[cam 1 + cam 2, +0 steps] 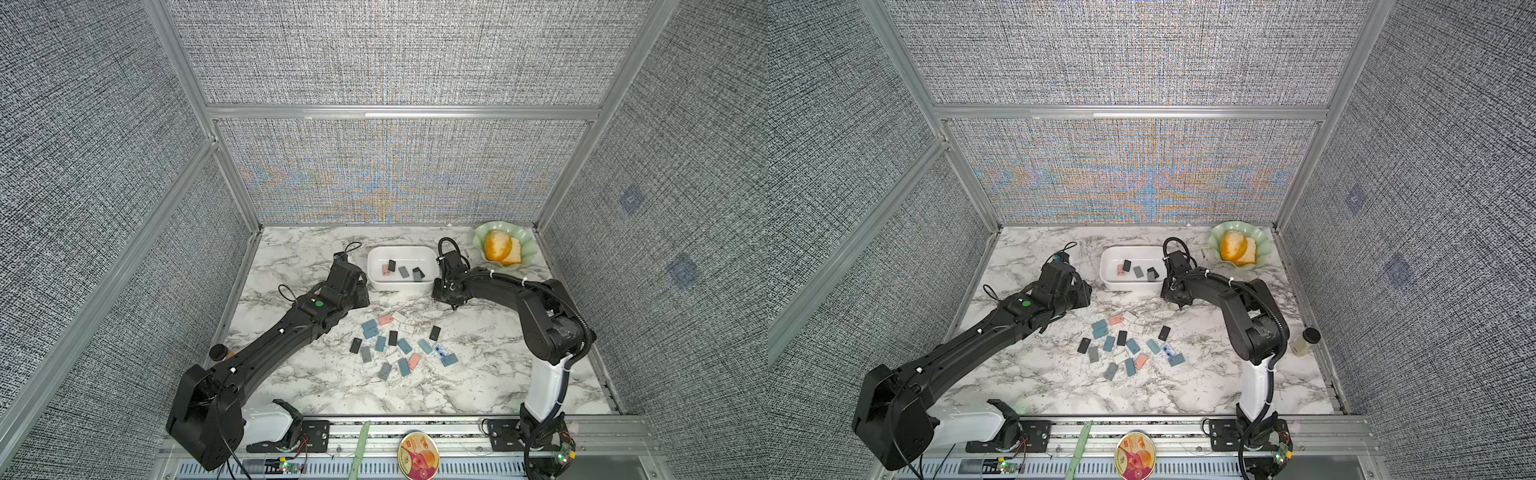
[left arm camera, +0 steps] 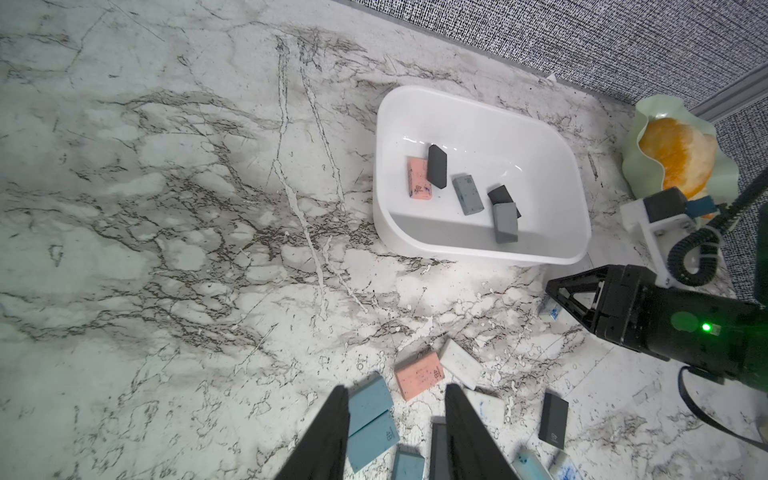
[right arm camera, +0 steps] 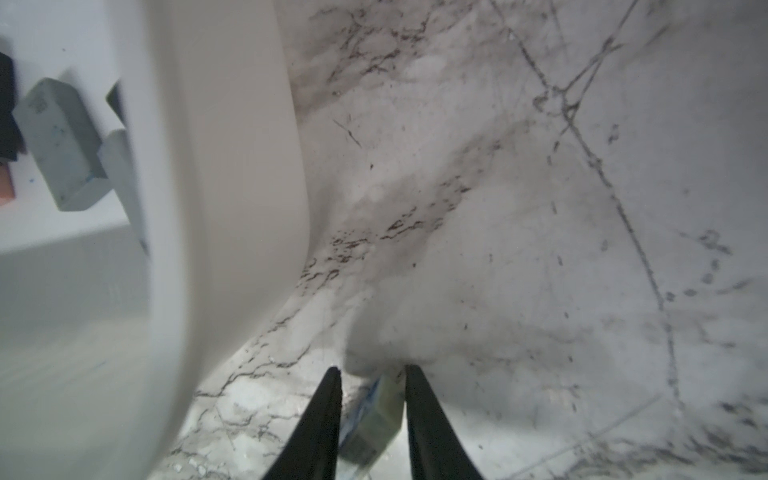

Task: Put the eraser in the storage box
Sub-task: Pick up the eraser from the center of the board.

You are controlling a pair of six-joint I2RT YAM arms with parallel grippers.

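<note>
Eraser [image 3: 370, 417] between right gripper [image 3: 372, 368] fingers (top views hide it)

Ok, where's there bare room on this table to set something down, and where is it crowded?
Barest: the marble table along the front, between the eraser pile and the rail. Also back left, from the storage box to the table's edge, partly under the left arm. Crowded: the middle pile, and the gap between box, right arm and green scalloped dish.
</note>
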